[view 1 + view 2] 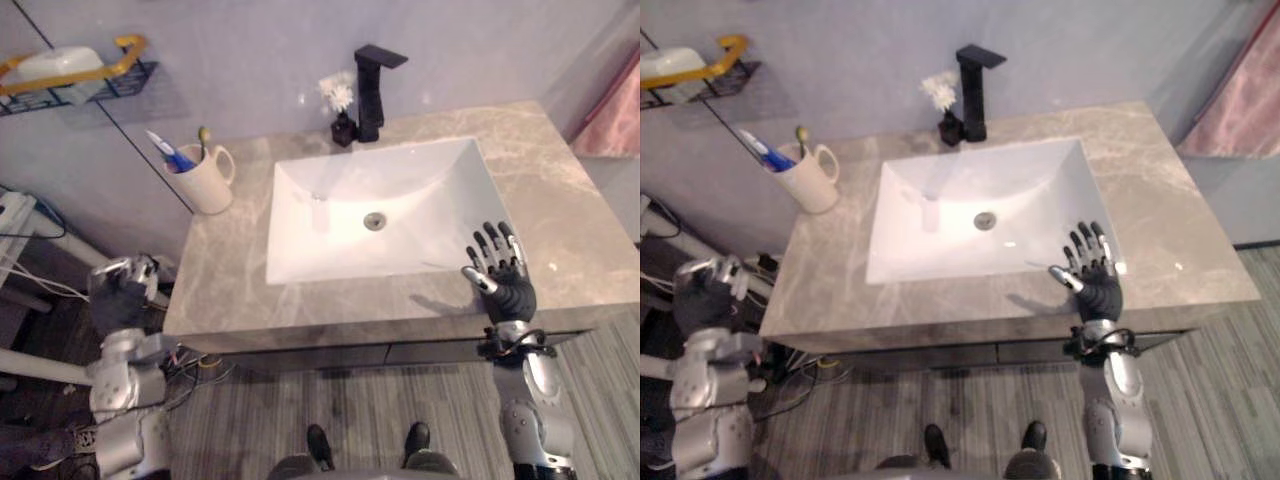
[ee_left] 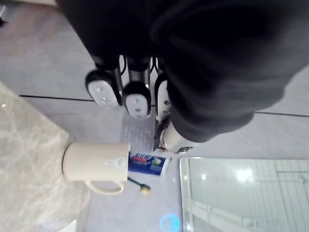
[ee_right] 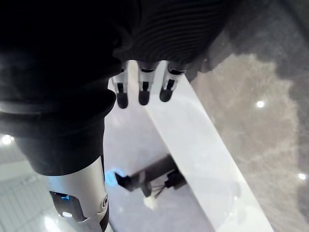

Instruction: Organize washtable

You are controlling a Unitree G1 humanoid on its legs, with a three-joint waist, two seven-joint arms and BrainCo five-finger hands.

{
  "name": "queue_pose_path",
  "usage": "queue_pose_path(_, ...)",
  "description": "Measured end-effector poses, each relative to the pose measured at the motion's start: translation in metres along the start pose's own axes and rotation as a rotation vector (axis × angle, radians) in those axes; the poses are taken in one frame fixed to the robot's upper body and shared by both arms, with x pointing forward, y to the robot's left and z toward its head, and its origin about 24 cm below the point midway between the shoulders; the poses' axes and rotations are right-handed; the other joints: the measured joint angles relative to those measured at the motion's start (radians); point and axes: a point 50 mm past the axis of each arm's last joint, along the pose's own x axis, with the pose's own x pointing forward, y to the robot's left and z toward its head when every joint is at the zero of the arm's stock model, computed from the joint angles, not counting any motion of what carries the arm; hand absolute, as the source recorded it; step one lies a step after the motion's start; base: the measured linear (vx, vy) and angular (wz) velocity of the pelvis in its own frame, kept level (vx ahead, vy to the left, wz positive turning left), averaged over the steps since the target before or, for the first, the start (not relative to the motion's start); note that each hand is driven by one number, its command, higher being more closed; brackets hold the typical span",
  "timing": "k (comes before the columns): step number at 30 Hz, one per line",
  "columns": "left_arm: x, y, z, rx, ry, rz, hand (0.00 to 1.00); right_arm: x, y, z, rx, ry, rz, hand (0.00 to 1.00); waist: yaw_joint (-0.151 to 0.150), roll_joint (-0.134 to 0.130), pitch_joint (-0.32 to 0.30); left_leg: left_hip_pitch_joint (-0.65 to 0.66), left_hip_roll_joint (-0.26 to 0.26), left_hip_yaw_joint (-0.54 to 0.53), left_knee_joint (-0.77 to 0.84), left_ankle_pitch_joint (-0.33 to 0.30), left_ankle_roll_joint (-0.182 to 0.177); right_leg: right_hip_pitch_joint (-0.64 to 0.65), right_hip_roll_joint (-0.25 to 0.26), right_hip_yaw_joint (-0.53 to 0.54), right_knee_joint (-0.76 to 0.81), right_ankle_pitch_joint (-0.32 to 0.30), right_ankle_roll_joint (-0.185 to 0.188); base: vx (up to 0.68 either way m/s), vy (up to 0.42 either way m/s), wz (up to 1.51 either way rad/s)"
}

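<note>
Ahead of left hand [image 1: 118, 298], grip unreadable: cup [image 1: 205, 185], likely ceramic, stiff, slick, breakable; toothbrush [image 1: 203, 138] and toothpaste [image 1: 170, 153] loose inside. Grasp body or handle [image 1: 229, 165]. Right hand [image 1: 508, 285] splayed wide, empty.

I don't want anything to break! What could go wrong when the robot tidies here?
The mug with the toothbrush stands near the left edge of the counter; the left hand, low beside that edge, might knock it over reaching in. The flower vase beside the faucet looks easy to tip; a bump from the right hand could topple it.
</note>
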Motion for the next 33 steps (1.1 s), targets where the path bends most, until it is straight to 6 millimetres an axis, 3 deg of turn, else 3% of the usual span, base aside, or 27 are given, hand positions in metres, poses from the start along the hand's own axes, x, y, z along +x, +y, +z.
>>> queue_pose_path(6, -0.021, 0.033, 0.008, 0.051, -0.011, 0.155, 0.0, -0.004, -0.015, 0.007, -0.018, -0.031, -0.077, 0.0, 0.007, -0.008, -0.048, 0.016, 0.0, -0.021, 0.0, 0.001, -0.001, 0.028, -0.001, -0.023, 0.0, -0.005, 0.007, 0.0, 0.006, 0.09)
queue_pose_path(11, -0.043, 0.034, 0.009, 0.041, -0.006, 0.208, 0.0, -0.006, -0.019, 0.006, -0.013, -0.033, -0.104, 0.0, 0.006, -0.022, -0.07, 0.026, -0.001, -0.027, 0.0, 0.0, -0.002, 0.036, -0.001, -0.029, -0.003, -0.011, 0.013, -0.01, 0.007, 0.04)
queue_pose_path(17, -0.066, 0.032, -0.007, 0.01, 0.097, 0.208, 0.0, -0.028, -0.026, -0.019, 0.037, 0.054, -0.192, 0.0, -0.001, -0.029, -0.078, 0.032, 0.001, -0.038, 0.0, 0.001, -0.002, 0.049, 0.0, -0.042, 0.0, -0.018, 0.012, 0.02, 0.005, 0.06)
queue_pose_path(23, -0.091, 0.025, -0.044, -0.1, 0.273, 0.219, 0.0, -0.047, -0.013, -0.038, 0.065, 0.113, -0.206, 0.0, -0.003, -0.061, -0.1, 0.043, 0.004, -0.037, 0.0, -0.002, -0.004, 0.063, 0.0, -0.056, 0.001, -0.035, 0.024, 0.02, 0.007, 0.02)
queue_pose_path(26, -0.107, 0.029, -0.058, -0.099, 0.359, 0.257, 0.0, -0.057, -0.017, -0.038, 0.017, 0.123, -0.264, 0.0, 0.0, -0.069, -0.1, 0.057, 0.009, -0.016, 0.008, -0.014, -0.001, 0.061, -0.016, -0.068, 0.051, -0.069, 0.022, 0.04, 0.027, -0.08)
queue_pose_path(29, -0.118, 0.037, -0.071, -0.091, 0.426, 0.322, 0.0, -0.068, -0.034, -0.031, -0.066, 0.104, -0.394, 0.0, 0.016, -0.071, -0.104, 0.055, 0.02, 0.018, 0.056, -0.062, -0.004, 0.058, -0.052, -0.121, 0.12, -0.099, 0.03, 0.03, 0.049, -0.21)
queue_pose_path(33, -0.131, 0.054, -0.08, -0.049, 0.472, 0.453, 0.0, -0.102, -0.08, -0.011, -0.188, 0.045, -0.72, 0.0, 0.013, -0.066, -0.119, 0.056, 0.024, 0.056, 0.083, -0.078, -0.003, 0.055, -0.081, -0.143, 0.169, -0.113, 0.044, 0.08, 0.039, 0.0)
